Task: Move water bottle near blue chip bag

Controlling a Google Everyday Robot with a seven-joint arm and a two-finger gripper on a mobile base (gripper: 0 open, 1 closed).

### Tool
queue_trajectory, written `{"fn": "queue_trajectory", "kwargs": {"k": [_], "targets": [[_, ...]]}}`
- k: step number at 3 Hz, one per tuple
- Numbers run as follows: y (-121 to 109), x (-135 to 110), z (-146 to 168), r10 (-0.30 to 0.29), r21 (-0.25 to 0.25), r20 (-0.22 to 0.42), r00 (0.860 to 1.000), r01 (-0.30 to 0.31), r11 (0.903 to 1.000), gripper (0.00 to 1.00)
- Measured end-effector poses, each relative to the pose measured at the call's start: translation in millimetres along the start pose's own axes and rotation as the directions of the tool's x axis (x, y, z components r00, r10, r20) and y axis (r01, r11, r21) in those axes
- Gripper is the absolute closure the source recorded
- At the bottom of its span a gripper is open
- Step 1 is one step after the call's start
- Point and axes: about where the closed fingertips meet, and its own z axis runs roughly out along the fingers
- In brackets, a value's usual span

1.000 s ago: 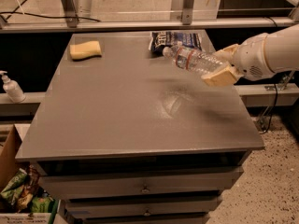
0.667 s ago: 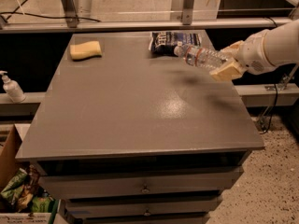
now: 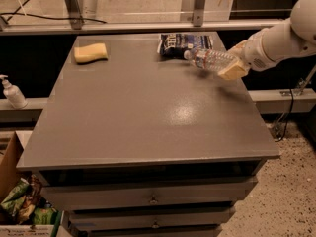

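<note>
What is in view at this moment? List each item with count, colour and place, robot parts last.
table: one, grey, centre of view, drawers below.
blue chip bag: one, dark blue with white lettering, flat at the table's far edge, right of middle.
water bottle: one, clear, held on its side just right of the bag, cap end toward it.
sponge: one, yellow, far left of the tabletop.
pump bottle: one, white, on the ledge left of the table.
cardboard box: one, brown, floor at lower left, colourful packets in it.
arm: one, white, reaching in from the right.
claw: one, tan fingers, closed on the bottle's base end, over the table's far right.
</note>
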Motion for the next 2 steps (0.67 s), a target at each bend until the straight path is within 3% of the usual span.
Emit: {"fn": "queue_trajectory", "kwargs": {"k": [2], "targets": [[-9, -16, 29, -0.030, -0.038, -0.002, 1.000, 0.030, 0.9988, 0.59]]}}
